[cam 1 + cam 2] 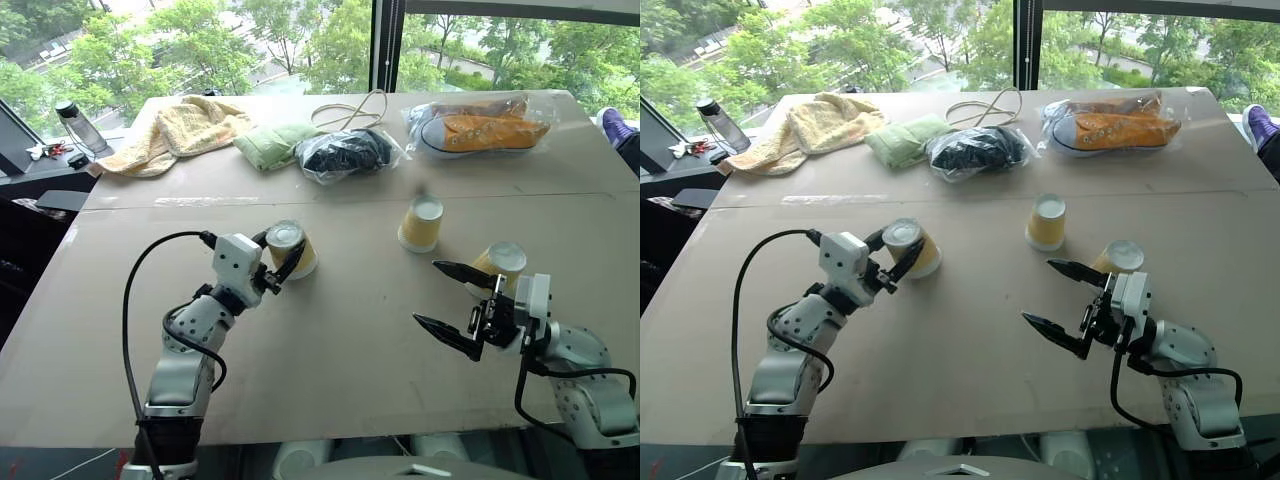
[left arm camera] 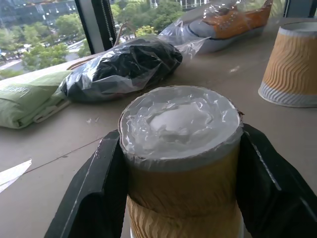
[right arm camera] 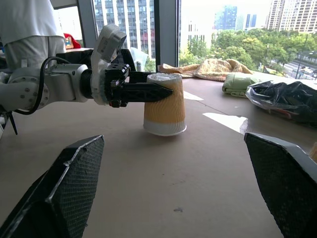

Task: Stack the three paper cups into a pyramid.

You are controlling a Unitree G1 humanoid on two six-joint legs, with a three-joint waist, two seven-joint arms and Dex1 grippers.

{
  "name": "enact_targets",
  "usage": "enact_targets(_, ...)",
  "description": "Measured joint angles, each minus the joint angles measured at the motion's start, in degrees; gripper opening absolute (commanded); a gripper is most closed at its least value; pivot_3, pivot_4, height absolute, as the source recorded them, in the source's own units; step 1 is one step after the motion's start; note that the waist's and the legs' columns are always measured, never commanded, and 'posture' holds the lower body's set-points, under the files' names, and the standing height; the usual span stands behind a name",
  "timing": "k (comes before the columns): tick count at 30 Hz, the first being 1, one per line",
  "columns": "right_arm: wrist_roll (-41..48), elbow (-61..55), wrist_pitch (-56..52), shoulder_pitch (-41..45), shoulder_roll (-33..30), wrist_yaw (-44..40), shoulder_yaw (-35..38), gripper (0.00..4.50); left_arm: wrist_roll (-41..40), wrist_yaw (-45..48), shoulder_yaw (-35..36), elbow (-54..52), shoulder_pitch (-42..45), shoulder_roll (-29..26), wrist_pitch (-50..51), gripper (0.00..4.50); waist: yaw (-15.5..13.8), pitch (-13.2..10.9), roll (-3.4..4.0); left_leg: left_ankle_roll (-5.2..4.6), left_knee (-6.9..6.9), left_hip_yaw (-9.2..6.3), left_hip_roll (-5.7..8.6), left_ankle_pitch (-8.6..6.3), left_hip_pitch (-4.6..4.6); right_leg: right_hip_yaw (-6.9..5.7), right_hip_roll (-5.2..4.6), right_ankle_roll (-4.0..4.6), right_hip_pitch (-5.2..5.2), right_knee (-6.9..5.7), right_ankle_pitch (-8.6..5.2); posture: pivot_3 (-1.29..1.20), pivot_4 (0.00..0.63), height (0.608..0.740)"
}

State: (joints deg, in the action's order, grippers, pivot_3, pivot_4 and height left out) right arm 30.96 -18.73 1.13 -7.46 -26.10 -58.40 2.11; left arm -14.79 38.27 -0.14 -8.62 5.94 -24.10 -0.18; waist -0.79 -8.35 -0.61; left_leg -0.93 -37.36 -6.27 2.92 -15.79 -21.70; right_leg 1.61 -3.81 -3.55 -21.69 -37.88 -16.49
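On the table [image 1: 330, 340], left hand [image 1: 283, 256] clenched on upside-down upright cup [image 1: 291, 248], right hand [image 1: 450, 302] released.

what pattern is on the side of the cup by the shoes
Wavy yellow-orange ribbing with a white band at the rim, on the cup; clearest in the left wrist view.

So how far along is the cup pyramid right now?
Early stage: nothing is stacked yet. All three cups stand apart, upside down on the table. In hand: the left claw is shut on the left cup, which looks set on the table. The middle cup stands alone, and the right cup sits beside the open right claw. Left to do: pair two cups as the base, then set the third on top.
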Motion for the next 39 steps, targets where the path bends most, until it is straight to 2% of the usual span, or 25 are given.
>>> enact_targets(5,-0.3,0.0,0.7,-1.8,-0.4,1.0,1.3,4.50,-0.3,8.0,-5.2,1.4,4.1,-0.3,-0.4,2.26,0.7,0.0,0.04,0.04,0.01,0.09,0.00,0.03,0.04,-0.01,0.02,0.00,0.00,0.00,0.00,0.00,0.150,0.740)
enact_targets(17,-1.5,0.0,1.7,-3.4,-0.5,3.8,2.4,4.50,-0.5,14.4,-8.3,8.1,7.6,1.6,-2.8,2.26,1.1,0.0,0.06,0.01,-0.03,0.02,0.01,0.02,0.04,-0.08,0.07,-0.01,0.02,-0.04,0.00,0.00,0.150,0.740)
enact_targets(18,-1.5,0.0,1.7,-3.4,-0.5,3.8,2.4,4.50,-0.6,14.5,-8.3,8.5,7.6,2.1,-3.1,3.26,1.2,0.0,0.06,0.02,-0.03,0.01,0.00,0.03,0.04,-0.09,0.08,-0.01,0.02,-0.03,0.00,0.00,0.150,0.740)
enact_targets(19,-1.5,0.0,1.7,-3.4,-0.5,3.8,2.4,4.50,-0.6,14.5,-8.3,8.8,7.7,2.3,-3.4,3.43,1.2,0.0,0.06,0.04,-0.03,0.01,0.00,0.04,0.04,-0.08,0.08,-0.01,0.02,-0.03,0.00,0.00,0.150,0.740)
enact_targets(21,-1.5,0.0,1.7,-3.4,-0.6,3.8,2.4,4.50,-0.6,14.4,-8.3,9.6,7.7,2.8,-4.2,4.31,1.2,0.0,0.06,0.04,-0.03,0.01,-0.01,0.04,0.04,-0.09,0.08,-0.01,0.01,-0.04,0.00,0.00,0.150,0.740)
enact_targets(22,-1.5,0.0,1.7,-3.4,-0.6,3.8,2.4,4.50,-0.6,14.5,-8.2,9.7,7.7,2.9,-4.2,4.43,1.2,0.0,0.05,0.04,-0.03,0.01,0.00,0.04,0.04,-0.09,0.08,-0.01,0.01,-0.04,0.00,0.00,0.150,0.740)
enact_targets(26,-1.5,-0.1,1.7,-3.8,-0.6,3.7,2.4,4.50,-2.8,14.8,-6.9,8.8,6.8,3.0,-4.1,4.43,1.3,0.0,0.06,0.02,-0.03,0.01,-0.01,0.03,0.04,-0.07,0.07,-0.01,0.01,-0.05,0.00,0.00,0.150,0.740)
enact_targets(29,-1.2,-0.1,1.8,-4.7,-0.7,3.6,2.9,4.50,-6.3,15.3,-5.1,3.3,3.6,1.2,-2.0,4.43,1.4,0.0,0.07,0.03,-0.03,-0.02,-0.03,0.03,0.03,0.04,0.04,0.00,0.00,-0.03,0.00,0.00,0.150,0.740)
enact_targets(34,-0.1,-0.3,4.5,-4.8,0.8,5.6,7.0,4.50,-15.3,14.3,0.7,-11.3,1.2,-5.3,7.1,4.43,1.3,0.0,0.14,-0.01,-0.03,-0.11,-0.04,0.01,0.03,0.05,0.00,0.00,0.05,-0.04,0.00,0.00,0.150,0.740)
enact_targets(39,-0.7,-0.3,5.5,-2.8,3.4,13.2,11.7,4.50,-20.1,15.1,1.9,-17.6,1.9,-11.6,15.2,4.43,1.3,0.0,0.17,0.01,-0.03,-0.10,0.02,0.02,0.04,0.05,0.03,0.00,0.06,-0.07,0.00,0.00,0.150,0.740)
